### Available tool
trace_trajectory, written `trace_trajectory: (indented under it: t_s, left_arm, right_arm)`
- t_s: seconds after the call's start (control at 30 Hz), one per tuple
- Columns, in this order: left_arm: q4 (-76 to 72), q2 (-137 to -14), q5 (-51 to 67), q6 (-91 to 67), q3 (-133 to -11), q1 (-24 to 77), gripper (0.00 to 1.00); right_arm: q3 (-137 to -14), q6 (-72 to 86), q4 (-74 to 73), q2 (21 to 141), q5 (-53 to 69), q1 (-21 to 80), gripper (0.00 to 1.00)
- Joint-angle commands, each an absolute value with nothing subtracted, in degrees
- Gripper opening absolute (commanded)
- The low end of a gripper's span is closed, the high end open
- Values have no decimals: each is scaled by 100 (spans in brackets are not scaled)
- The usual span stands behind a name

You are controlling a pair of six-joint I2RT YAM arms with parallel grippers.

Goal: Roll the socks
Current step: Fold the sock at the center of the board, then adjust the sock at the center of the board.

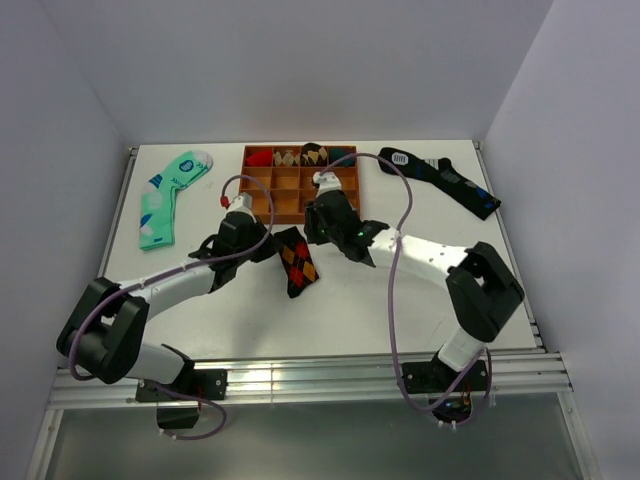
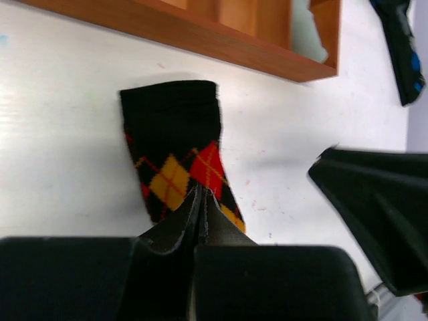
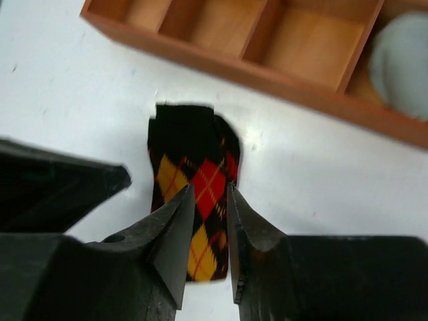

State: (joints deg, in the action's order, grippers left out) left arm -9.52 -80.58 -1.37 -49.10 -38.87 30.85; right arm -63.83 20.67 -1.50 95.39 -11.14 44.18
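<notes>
Step in hand: start of roll, no roll formed yet.
Sock [image 1: 297, 262] flat on table [image 1: 300, 322], between both claws, black band end on far side toward tray [image 3: 267, 79].
Left claw [image 2: 201, 192] closed tight, tips above sock's near part; no fabric pinched.
Right claw [image 3: 210, 194] narrowly parted above diamonds, holding nothing.
Next move, judged: secure near end, turn it over toward band end, other claw pinning.

Left arm [image 1: 180, 277] and right arm [image 1: 425, 255], white over black.
Both had white links, bulky black joints and black base mounts; a lilac cable [image 1: 392, 300] looped along each, and the right gripper [image 3: 210, 188] ended in matte black, wedge-shaped fingers [image 3: 170, 234].
</notes>
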Motion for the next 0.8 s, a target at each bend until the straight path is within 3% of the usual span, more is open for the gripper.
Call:
trace_trajectory:
  t_s: [0.0, 0.3, 0.77]
  left_arm:
    - [-1528, -8199, 404, -4781, -3911, 3120, 4]
    - [-2205, -8797, 1063, -4720, -4052, 3129, 4]
    - [-2602, -9342, 1292, -4711, -4017, 3129, 4]
  right_arm:
    - [-5758, 2373, 393, 9054, -204, 4290, 33]
    - [-4685, 2478, 1703, 9044, 2037, 4166, 21]
    - [-4526, 3014, 2548, 10019, 2461, 3947, 14]
